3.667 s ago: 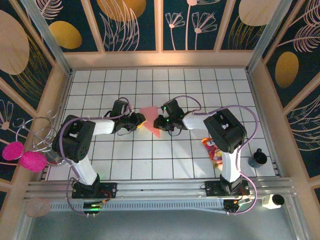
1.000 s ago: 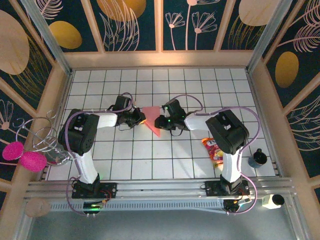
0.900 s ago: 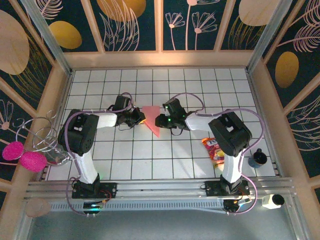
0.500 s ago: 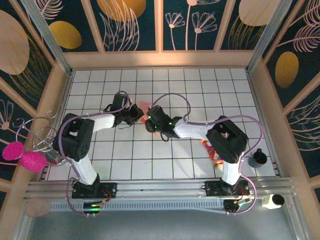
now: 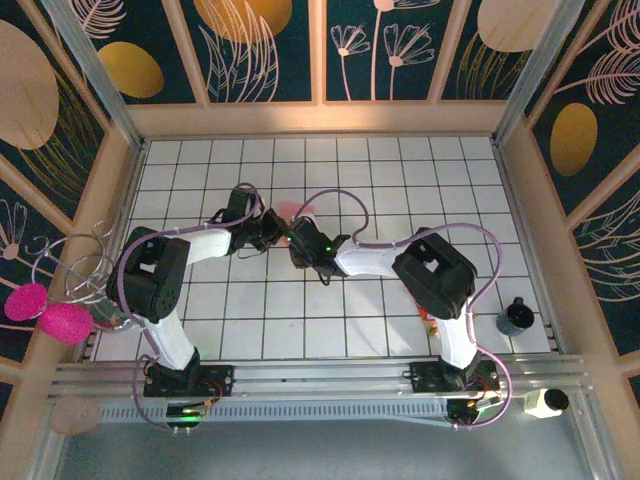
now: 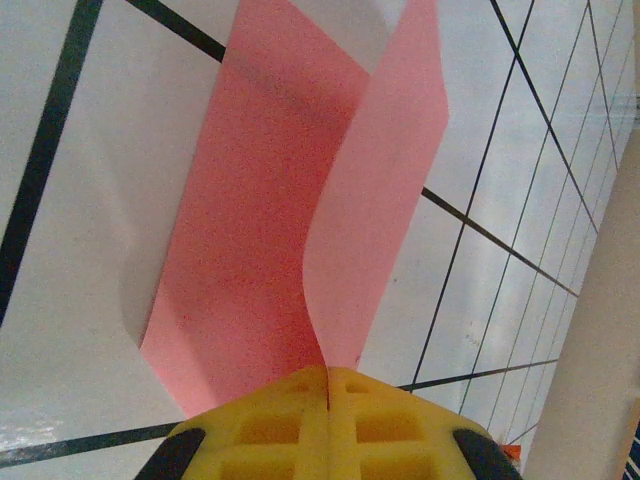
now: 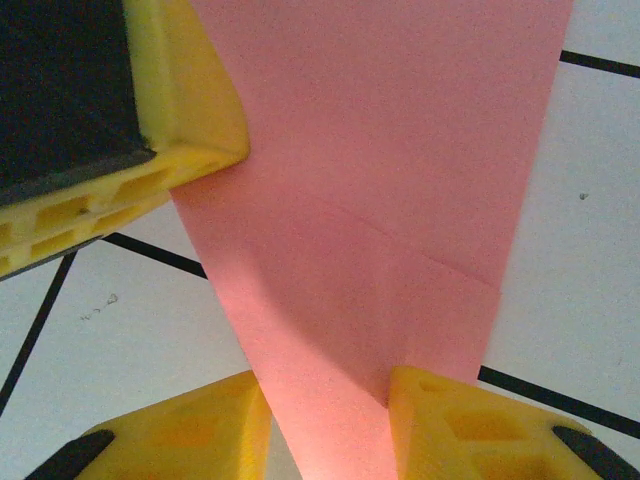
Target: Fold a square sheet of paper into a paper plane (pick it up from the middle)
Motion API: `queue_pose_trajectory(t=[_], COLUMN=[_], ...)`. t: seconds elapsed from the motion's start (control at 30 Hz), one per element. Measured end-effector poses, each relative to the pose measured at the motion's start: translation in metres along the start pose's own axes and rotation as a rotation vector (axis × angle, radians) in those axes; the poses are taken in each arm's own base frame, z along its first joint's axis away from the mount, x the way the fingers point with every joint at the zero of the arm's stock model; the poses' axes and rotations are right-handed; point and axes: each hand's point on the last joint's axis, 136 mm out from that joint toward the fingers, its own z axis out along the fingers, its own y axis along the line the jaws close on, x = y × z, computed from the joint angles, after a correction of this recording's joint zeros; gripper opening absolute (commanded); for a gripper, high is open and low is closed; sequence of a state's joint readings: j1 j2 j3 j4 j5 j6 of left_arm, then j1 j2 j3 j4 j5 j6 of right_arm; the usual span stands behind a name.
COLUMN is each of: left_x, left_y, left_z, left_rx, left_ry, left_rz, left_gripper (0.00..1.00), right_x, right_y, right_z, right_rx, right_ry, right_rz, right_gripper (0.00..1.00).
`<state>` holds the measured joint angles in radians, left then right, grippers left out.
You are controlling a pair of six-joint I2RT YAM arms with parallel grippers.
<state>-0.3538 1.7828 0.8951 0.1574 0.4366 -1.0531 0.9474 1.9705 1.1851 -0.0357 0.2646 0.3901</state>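
The folded salmon-pink square sheet of paper sits mid-table, mostly covered by both grippers. In the left wrist view the paper lies on the tiles with one flap curling upward, and my left gripper is shut on that flap's near end. My left gripper sits just left of my right gripper. In the right wrist view the paper runs down between my right gripper's yellow fingers, which stand apart with a gap; the right finger touches a folded edge. The left gripper's finger presses the paper's upper-left edge.
A red and yellow snack packet lies under the right arm's elbow. A small black cylinder stands at the right edge. Pink pompoms and a wire stand sit inside the left wall. Wooden walls enclose the tiled floor.
My right gripper has turned, staying close to the left gripper. The paper, earlier seen as a flat triangle, is now mostly hidden between them.
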Motion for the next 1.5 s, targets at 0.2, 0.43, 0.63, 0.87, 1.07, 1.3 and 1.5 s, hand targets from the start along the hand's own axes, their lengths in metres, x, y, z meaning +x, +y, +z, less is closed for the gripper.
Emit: queue_pose_trajectory(t=[0.2, 0.43, 0.63, 0.87, 1.07, 1.3, 1.5], left_x=[0.001, 0.001, 0.004, 0.003, 0.001, -0.001, -0.006], left_y=[0.000, 0.000, 0.002, -0.001, -0.005, -0.008, -0.015], left_z=[0.000, 0.000, 0.001, 0.000, -0.001, -0.001, -0.001], left_rx=[-0.001, -0.004, -0.017, -0.019, -0.019, -0.018, -0.015], left_ry=[0.001, 0.004, 0.011, 0.012, 0.012, 0.009, 0.005], left_rz=[0.001, 0.000, -0.003, 0.000, 0.001, 0.011, 0.025], left_gripper=[0.06, 0.06, 0.06, 0.06, 0.07, 0.09, 0.13], right_x=[-0.001, -0.003, -0.004, -0.006, -0.007, -0.002, 0.003], right_y=[-0.004, -0.010, -0.014, -0.017, -0.020, -0.021, -0.018], right_z=[0.000, -0.001, -0.003, -0.005, -0.004, -0.001, -0.001], right_rx=[0.022, 0.067, 0.110, 0.155, 0.189, 0.203, 0.207], right_ry=[-0.005, -0.020, -0.038, -0.054, -0.059, -0.044, -0.034], right_rz=[-0.002, -0.008, -0.044, -0.096, -0.142, -0.203, -0.243], right_gripper=[0.36, 0.33, 0.30, 0.30, 0.30, 0.20, 0.14])
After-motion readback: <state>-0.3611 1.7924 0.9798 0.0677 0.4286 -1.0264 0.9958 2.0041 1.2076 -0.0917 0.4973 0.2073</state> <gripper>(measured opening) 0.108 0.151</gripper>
